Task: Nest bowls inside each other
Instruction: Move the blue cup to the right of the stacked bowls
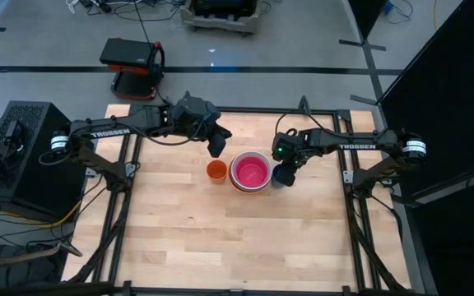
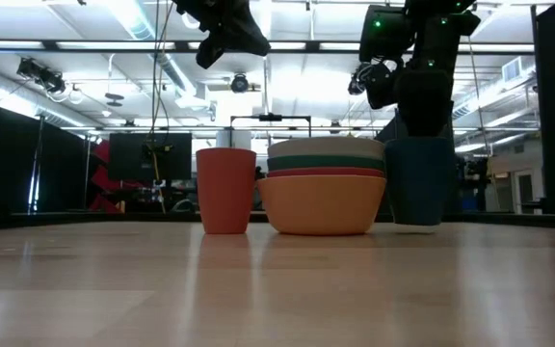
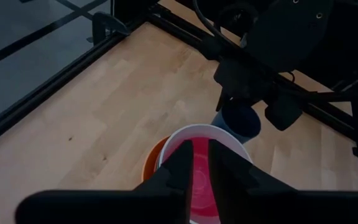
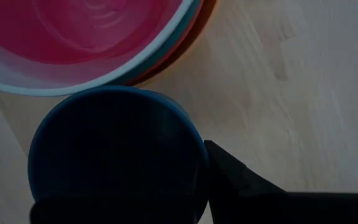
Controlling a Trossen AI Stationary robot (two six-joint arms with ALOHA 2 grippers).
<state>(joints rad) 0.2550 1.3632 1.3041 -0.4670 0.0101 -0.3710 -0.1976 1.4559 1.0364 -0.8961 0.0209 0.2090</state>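
The bowls stand nested in one stack at the table's middle: a pink bowl (image 1: 250, 171) on top inside a white one (image 3: 205, 128), then teal (image 2: 326, 163), red-orange (image 2: 326, 173) and, at the bottom, yellow-orange (image 2: 321, 207), whose base rests on the table. My left gripper (image 1: 217, 150) hangs above the stack's far left side, shut and holding nothing. My right gripper (image 1: 285, 171) points down onto a dark blue cup (image 2: 417, 183) just right of the stack and is shut on it. My right gripper comes at the dark blue cup's rim (image 4: 194, 155) from above, on the side away from the bowls. One finger (image 4: 229, 174) lies outside the wall; the other is lost in the cup's dark inside. The cup stands upright with its base at table level.
An orange cup (image 1: 216, 171) stands upright just left of the stack. Black frame rails (image 1: 348, 205) run along the table's sides. A red and black device (image 1: 132, 62) sits on the floor beyond the far edge. The table's near half (image 1: 237, 247) is bare wood.
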